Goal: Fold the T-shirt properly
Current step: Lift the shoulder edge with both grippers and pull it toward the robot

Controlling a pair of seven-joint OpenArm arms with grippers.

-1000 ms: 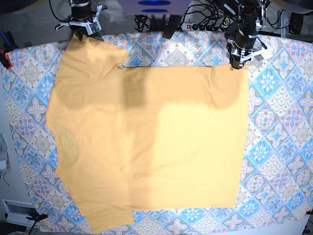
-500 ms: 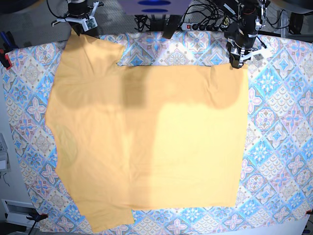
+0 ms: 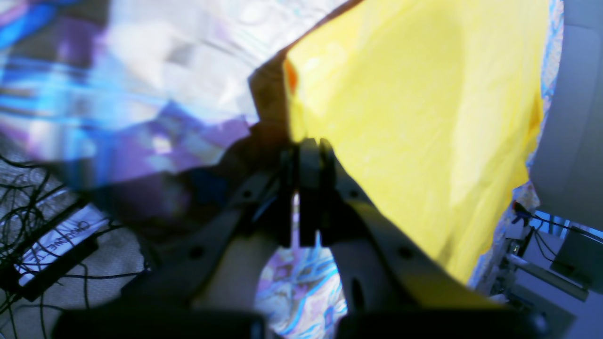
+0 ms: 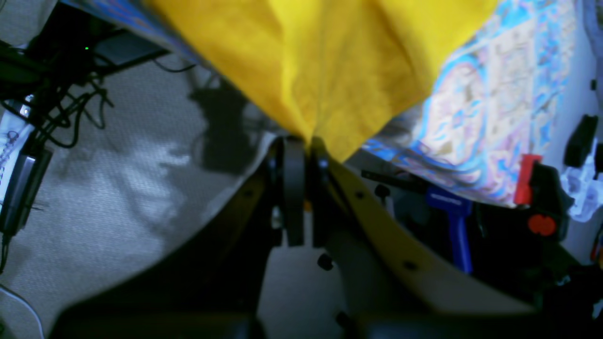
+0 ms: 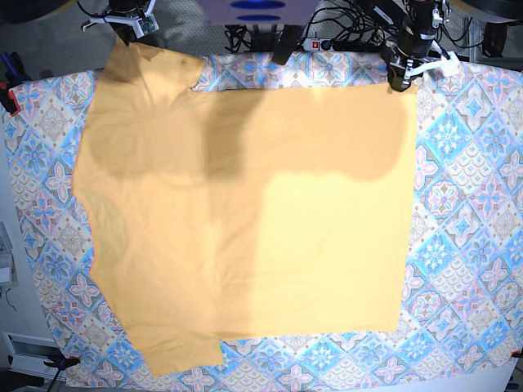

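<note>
The yellow-orange T-shirt [image 5: 245,212] lies spread flat over the patterned tablecloth [image 5: 466,204], one sleeve at the near left. In the base view my left gripper [image 5: 402,82] sits at the shirt's far right corner. The left wrist view shows it [image 3: 306,146] shut, with the edge of the shirt [image 3: 424,117] pinched at its tips. My right gripper [image 5: 124,37] is at the far left corner. In the right wrist view it [image 4: 301,141] is shut on a bunched fold of the shirt [image 4: 330,56], beyond the table's far edge.
Cables and a power strip [image 5: 343,42] run along behind the table's far edge. A red clamp [image 5: 10,100] grips the cloth at the left edge and also shows as a red clamp [image 4: 525,179] in the right wrist view. Grey floor lies beyond the far edge.
The right gripper has shut on the shirt's far left corner. Both grippers have moved toward the far edge, dragging the shirt's far edge back and pulling it taut.
</note>
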